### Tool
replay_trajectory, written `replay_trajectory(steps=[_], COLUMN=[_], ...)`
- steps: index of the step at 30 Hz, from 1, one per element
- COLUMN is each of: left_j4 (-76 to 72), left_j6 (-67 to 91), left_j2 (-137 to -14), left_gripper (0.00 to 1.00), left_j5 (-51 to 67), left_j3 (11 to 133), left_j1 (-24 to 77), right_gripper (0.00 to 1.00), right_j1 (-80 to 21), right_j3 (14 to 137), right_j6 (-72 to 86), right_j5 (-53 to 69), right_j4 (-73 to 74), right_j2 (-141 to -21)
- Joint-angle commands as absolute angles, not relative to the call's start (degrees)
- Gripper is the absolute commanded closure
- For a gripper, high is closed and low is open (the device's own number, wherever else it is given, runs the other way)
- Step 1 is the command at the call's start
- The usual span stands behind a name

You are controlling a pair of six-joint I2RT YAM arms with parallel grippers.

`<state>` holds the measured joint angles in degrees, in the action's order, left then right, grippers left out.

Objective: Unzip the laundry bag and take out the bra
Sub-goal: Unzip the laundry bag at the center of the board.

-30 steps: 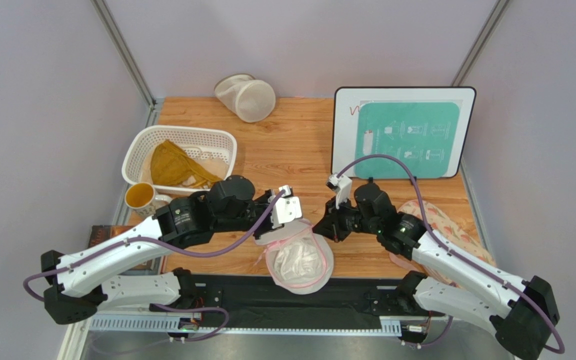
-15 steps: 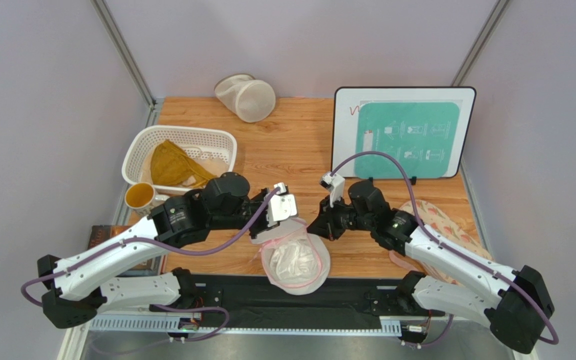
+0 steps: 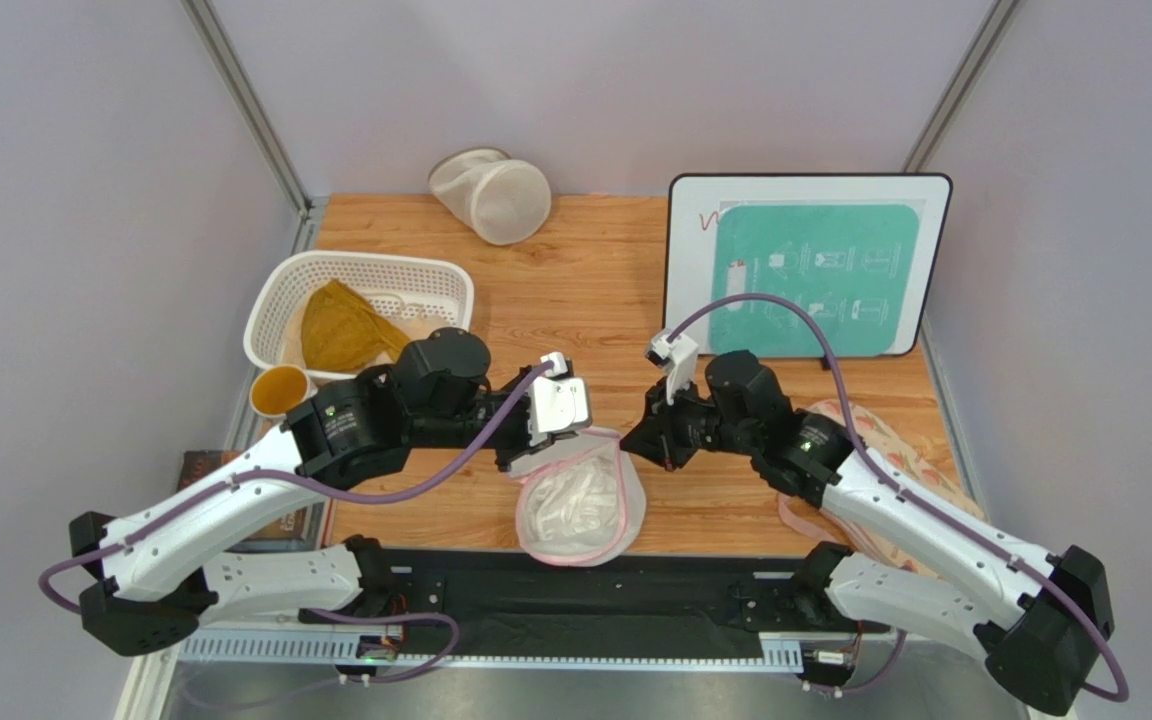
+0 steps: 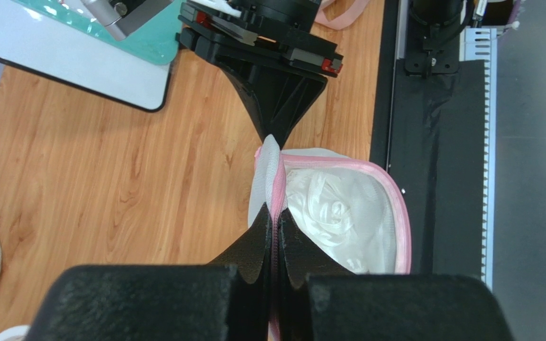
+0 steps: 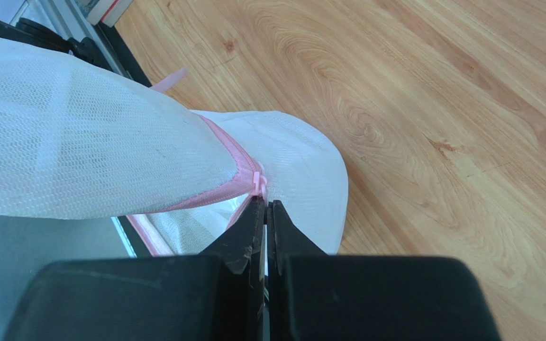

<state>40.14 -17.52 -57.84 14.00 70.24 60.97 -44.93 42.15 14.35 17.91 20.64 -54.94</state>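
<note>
No legible text, brand or number found. The white-framed board with a teal sheet [image 3: 808, 266] carries small white diagrams and a red scribble at its upper left corner. None of these can be read.

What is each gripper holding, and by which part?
Both grip the laundry bag by its pink zipper trim: left gripper on one side, right gripper opposite.

I am counting two grippers, the left gripper [image 4: 274, 220] and the right gripper [image 5: 265, 206], plus one laundry bag [image 3: 579, 528], one bra [image 4: 333, 209], one cream mesh bag [image 3: 495, 195], one white basket [image 3: 387, 267], one mustard garment [image 3: 339, 327], one cup [image 3: 282, 392], one instruction board [image 3: 808, 267] and one patterned cloth [image 3: 890, 443].
</note>
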Motion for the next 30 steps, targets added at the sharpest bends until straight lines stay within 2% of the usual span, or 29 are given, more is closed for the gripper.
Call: replay_trajectory(steps=[1, 6, 15, 25, 26, 29, 30], left_j4=[36.8, 36.5, 30.6, 16.7, 16.5, 16.1, 16.5], left_j6=[-18.5, -19.0, -17.1, -9.4, -8.9, -7.1, -6.5], left_j2=[-56.5, -57.6, -56.8, -56.5, -57.7, -60.9, -61.8], left_gripper=[1.00, 1.00, 1.00, 0.99, 0.96, 0.57, 0.37], left_j5=[19.6, 20.6, 22.9, 7.9, 5.7, 0.8, 0.2], left_j3=[73.7, 76.2, 74.4, 55.7, 55.6, 56.7, 57.2], left_j1=[60.7, 59.6, 55.8, 50.9, 50.9, 50.9, 50.9], right_gripper=[1.00, 1.00, 1.00, 1.00, 1.00, 1.00, 1.00], right_j1=[-44.4, -44.4, -44.5, -44.5, -44.5, -44.5, -44.5], right_j3=[43.8, 42.5, 39.6, 36.2, 35.9, 35.2, 35.0], right_j6=[11.4, 12.7, 14.4, 20.4, 21.3, 22.8, 23.2], right_j5=[16.2, 21.6, 23.6, 18.2, 18.2, 16.9, 15.8], right_j4=[25.7, 21.8, 18.5, 21.9, 21.8, 21.5, 21.4], right_j2=[-57.9, -58.9, -57.6, -49.0, -49.0, -50.1, -50.4])
